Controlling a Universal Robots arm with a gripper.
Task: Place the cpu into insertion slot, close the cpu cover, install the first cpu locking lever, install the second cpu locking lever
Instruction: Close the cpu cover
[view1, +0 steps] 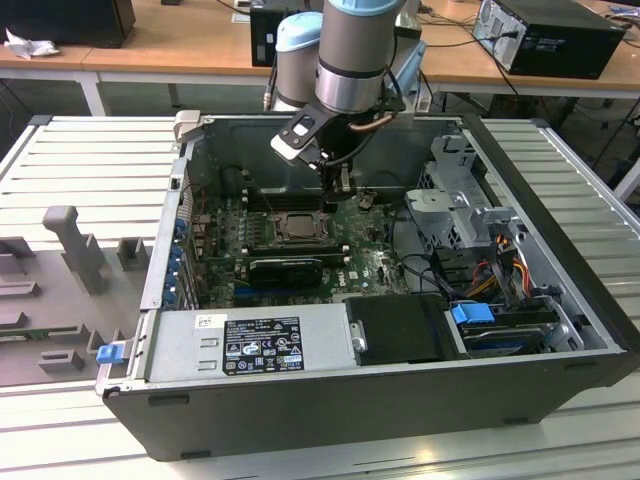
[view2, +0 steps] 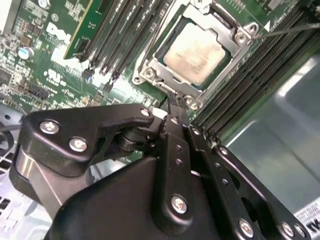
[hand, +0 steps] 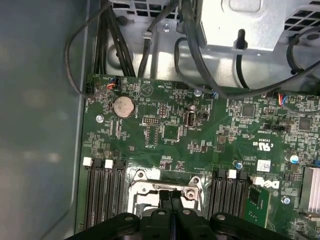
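The cpu, a pale silver square, lies in the insertion slot on the green board. The silver cpu cover is down around it, its window framing the chip. My gripper stands at one edge of the socket with its black fingers pressed together, the tips close to the socket frame. A thin metal locking lever runs out from one corner of the socket over the memory slots. Nothing sits between the fingertips.
The open computer case rests on a slatted metal table. Black memory slots flank the socket on both sides. A grey power supply sits along the near side, and drive cages with cables are on the exterior view's right.
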